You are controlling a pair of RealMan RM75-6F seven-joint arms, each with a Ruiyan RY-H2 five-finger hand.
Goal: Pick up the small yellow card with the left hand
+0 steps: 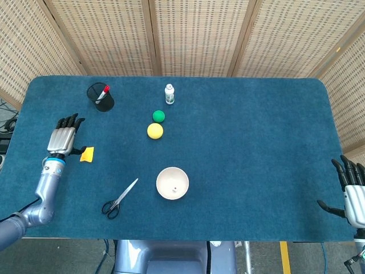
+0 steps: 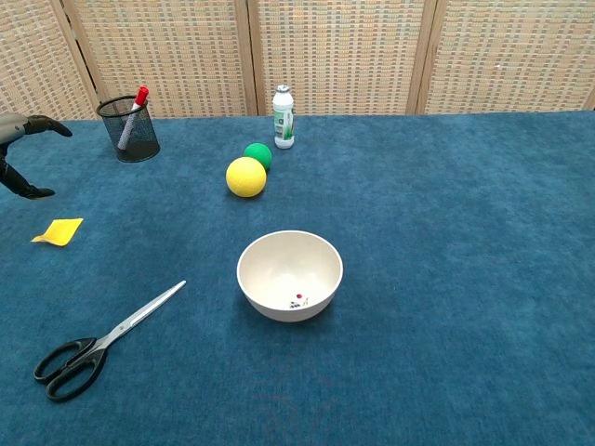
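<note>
Hovering left hand (image 1: 63, 140) (empty), yellow card (image 1: 86, 154) beside

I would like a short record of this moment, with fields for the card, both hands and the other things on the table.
card: yellow card lies on the blue table, one edge seems slightly lifted; no hand touches it
left hand: left hand is raised beside the card, fingers apart, holds nothing
right hand: right hand at the table's right edge, fingers apart, holds nothing
middle: bowl, scissors to its left
back: pen cup with a red-capped pen, bottle, green ball behind yellow ball
</note>
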